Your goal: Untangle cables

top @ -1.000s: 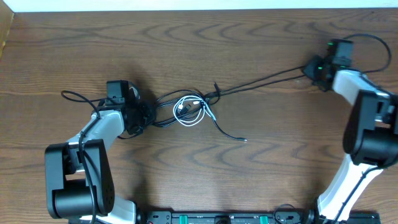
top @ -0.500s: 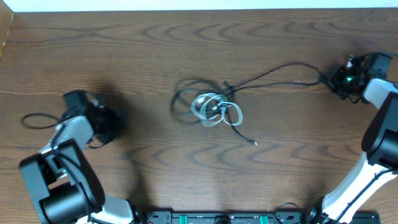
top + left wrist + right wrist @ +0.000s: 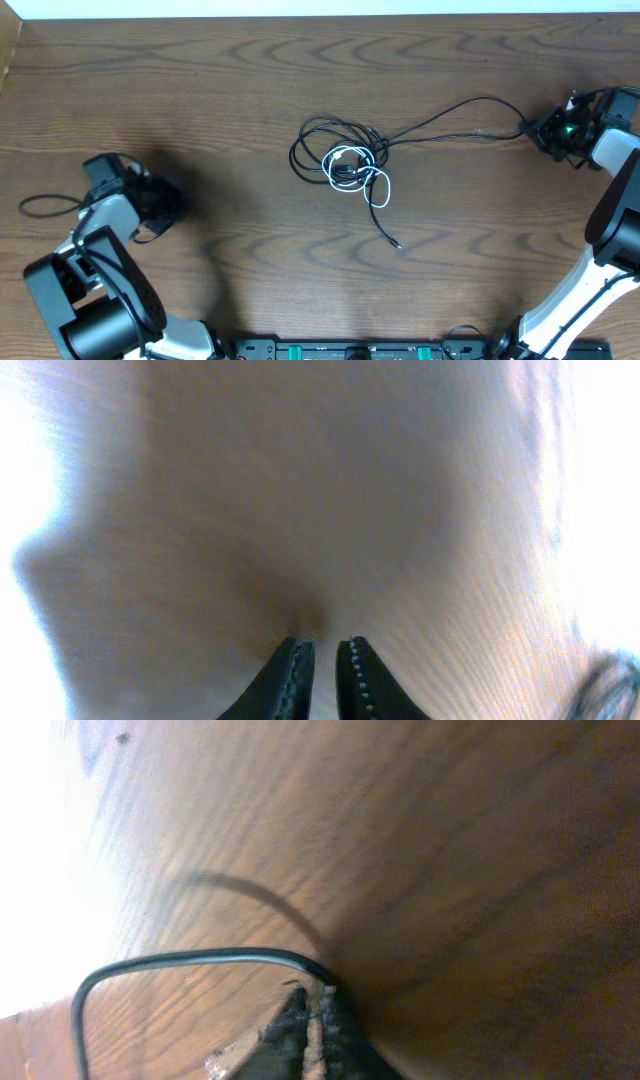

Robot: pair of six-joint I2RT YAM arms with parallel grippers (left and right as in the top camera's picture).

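You have wide open room on the worktop (image 3: 200, 80). The whole left-centre span between the left end effector (image 3: 165, 198) and the cables (image 3: 345, 165) is bare wood, and so is the broad band up to the far edge, where a pale strip runs. The worktop's left edge shows only at the top-left corner. Along the near edge sits the dark rail (image 3: 350, 350) with the arm bases, well clear of the knot.

The cables lie in a loose knot at mid-worktop. Black loops open to the left, and the white cable (image 3: 378, 190) is coiled through them on the lower right. One black tail runs toward you and ends in a small plug (image 3: 398, 243).

A long black cable (image 3: 440, 114) arcs from the knot out to the right end effector (image 3: 548, 132), close to the right edge. Your right wrist view shows those jaws almost together, only a hairline between them. The black cable (image 3: 200, 958) curves in and meets the fingertips (image 3: 300, 1005). You cannot tell whether it is pinched or merely touching.

The left end effector (image 3: 323, 652) hangs low over bare wood, well apart from the knot. Its jaws are a narrow slit apart, holding nothing. A thin cord (image 3: 22, 207) from that arm loops on the wood just to its left.
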